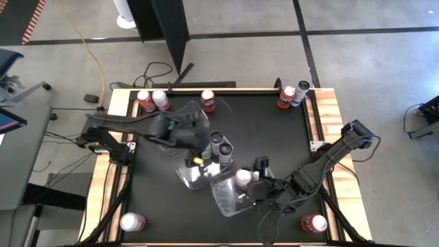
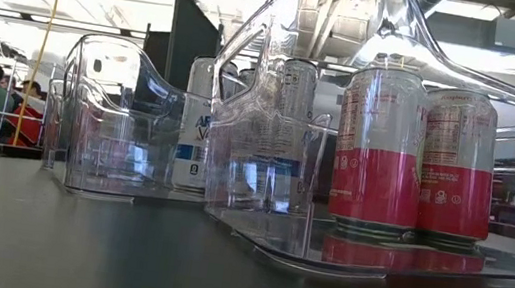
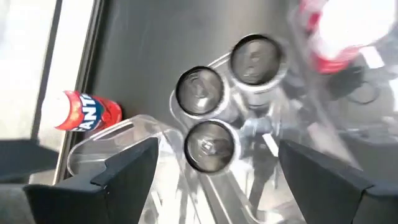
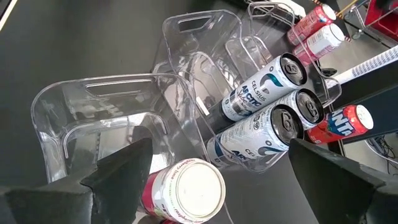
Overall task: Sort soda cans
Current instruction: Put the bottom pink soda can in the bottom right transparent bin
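My left gripper (image 1: 200, 152) (image 3: 216, 152) hangs open above a clear tub (image 1: 194, 173) at mid-table. Three white soda cans with silver tops (image 3: 199, 90) (image 1: 220, 145) stand upright in that tub; its fingers touch none of them. My right gripper (image 1: 255, 186) (image 4: 219, 149) stands open over a second clear tub (image 1: 228, 199) nearer the front. In it stands a red-and-white can (image 4: 186, 190) (image 1: 242, 180), below and between the fingers, and I see no touch. The low view shows two such cans (image 2: 381, 146) in that tub.
More cans stand at the table's edges: three at the far left (image 1: 161, 99), two at the far right (image 1: 293, 95), one at each near corner (image 1: 132, 221) (image 1: 315, 223). A red Fanta can (image 3: 84, 112) is among them. An empty clear tub (image 2: 104, 122) stands behind.
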You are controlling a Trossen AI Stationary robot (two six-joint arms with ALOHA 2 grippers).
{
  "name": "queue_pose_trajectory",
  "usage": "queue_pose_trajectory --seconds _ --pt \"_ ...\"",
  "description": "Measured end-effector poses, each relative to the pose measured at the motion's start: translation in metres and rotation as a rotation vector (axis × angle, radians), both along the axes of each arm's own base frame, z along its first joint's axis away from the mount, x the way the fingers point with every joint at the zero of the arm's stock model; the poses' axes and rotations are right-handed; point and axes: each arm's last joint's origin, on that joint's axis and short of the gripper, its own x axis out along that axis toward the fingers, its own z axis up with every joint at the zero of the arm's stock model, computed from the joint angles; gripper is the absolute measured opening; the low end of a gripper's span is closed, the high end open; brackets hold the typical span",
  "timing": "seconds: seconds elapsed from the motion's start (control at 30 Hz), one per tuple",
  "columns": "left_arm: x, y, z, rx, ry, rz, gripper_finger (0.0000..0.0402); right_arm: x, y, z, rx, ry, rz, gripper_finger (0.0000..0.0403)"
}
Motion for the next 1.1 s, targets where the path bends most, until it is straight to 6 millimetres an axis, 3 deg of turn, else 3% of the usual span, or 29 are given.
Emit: queue_pose_trajectory --seconds 0.23,0.4,0.77,1.1 --pt "-0.053 -0.033 0.029 -0.091 -0.070 -0.030 0.0311 0.000 0.000 0.000 0.000 0.000 0.000 0.0395" --pt "-0.084 -0.067 0.029 -0.174 -0.014 -0.041 0.0309 0.000 0.000 0.000 0.001 -0.002 -0.001 0.0395" --pt "-0.137 -0.145 -0.018 -0.376 0.248 -0.009 0.0310 0.002 0.001 0.001 0.029 -0.028 -0.012 0.0395" --pt "-0.180 -0.184 -0.067 -0.491 0.389 0.235 0.0342 0.004 -0.001 0.002 0.035 -0.038 -0.021 0.0395"
